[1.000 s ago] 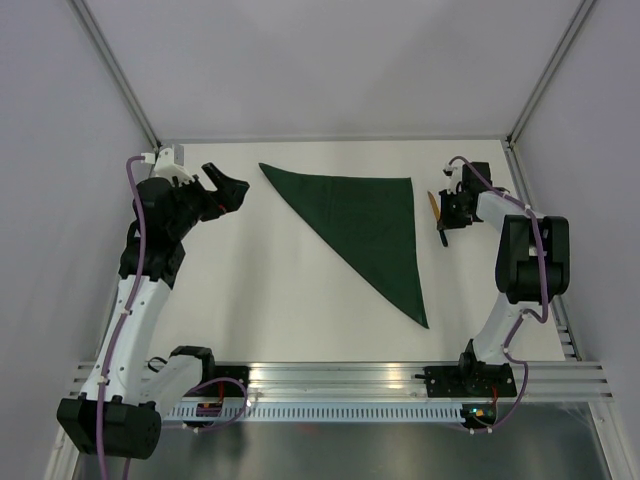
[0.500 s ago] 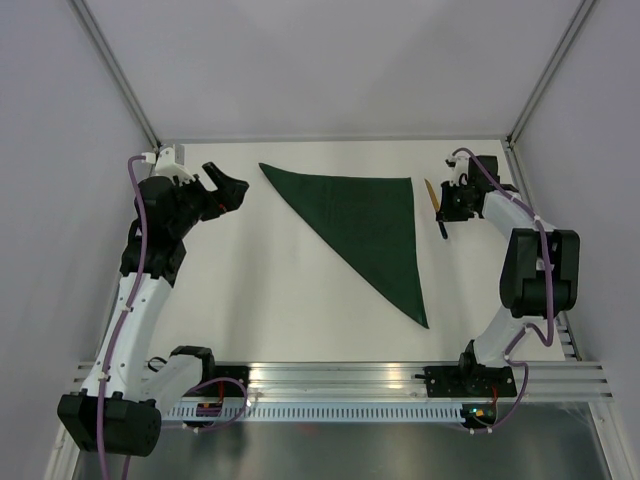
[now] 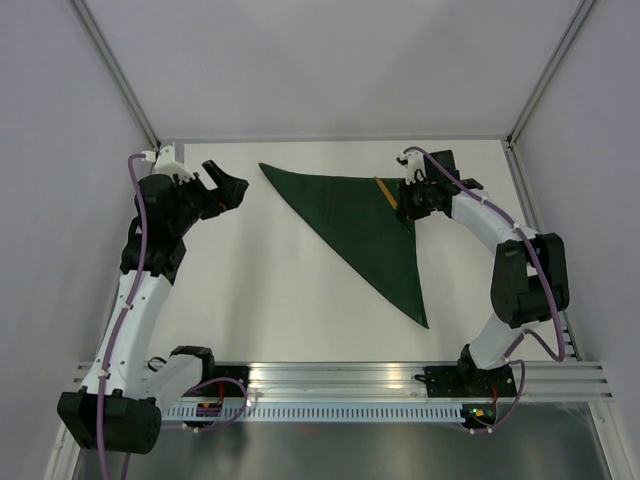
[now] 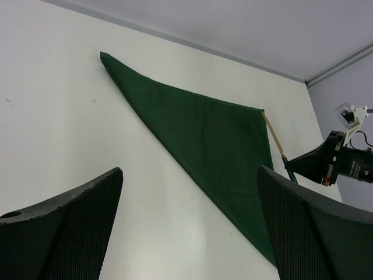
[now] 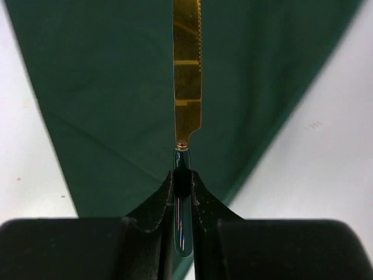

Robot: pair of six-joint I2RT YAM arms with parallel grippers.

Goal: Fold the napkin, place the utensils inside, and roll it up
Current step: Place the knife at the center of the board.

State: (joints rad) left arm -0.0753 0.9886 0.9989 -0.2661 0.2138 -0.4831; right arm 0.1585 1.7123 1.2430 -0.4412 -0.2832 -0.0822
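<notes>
The dark green napkin [image 3: 365, 225] lies folded into a triangle on the white table, its long edge running from upper left to lower right. It also shows in the left wrist view [image 4: 204, 128] and the right wrist view [image 5: 105, 87]. My right gripper [image 3: 403, 203] is shut on the utensil [image 5: 186, 87], a knife with a gold blade and dark green handle, held over the napkin's upper right corner. The knife shows in the top view [image 3: 384, 190] and in the left wrist view [image 4: 274, 135]. My left gripper [image 3: 228, 190] is open and empty, left of the napkin.
White walls and metal frame posts [image 3: 120, 80] enclose the table. The rail [image 3: 340, 385] with the arm bases runs along the near edge. Bare white tabletop [image 3: 280, 290] lies below and left of the napkin.
My right gripper has carried the knife leftward from the table's right side to over the napkin's upper right corner. The left arm has not moved.
</notes>
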